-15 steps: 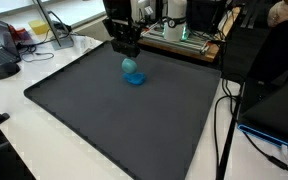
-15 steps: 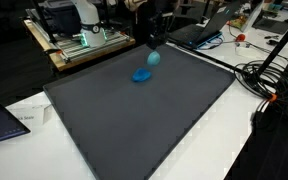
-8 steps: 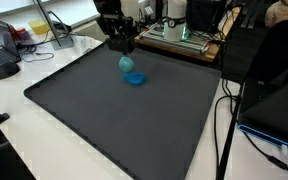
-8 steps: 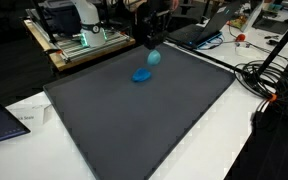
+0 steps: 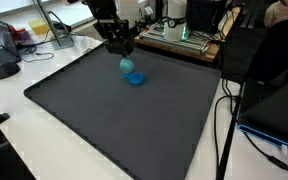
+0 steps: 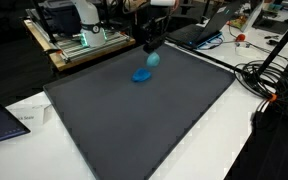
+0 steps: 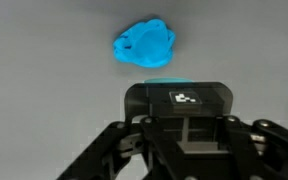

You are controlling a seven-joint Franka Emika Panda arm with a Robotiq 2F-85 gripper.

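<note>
Plainly the gripper (image 5: 122, 47) holds the ball (image 5: 130, 65); its jaws are closed on the dark stem above it. The ball is held below the gripper, raised above a blue lump near the far edge of the mat (image 5: 114, 120). It looks light, smooth and ready to roll, so I judge it best pinched by its stem from straight above, gently. The lump (image 7: 144, 45) looks soft and crumpled, likely to give under pressure. Against the frame a second ago, the gripper has drifted slightly sideways with the ball, while the lump lies where it was
</note>
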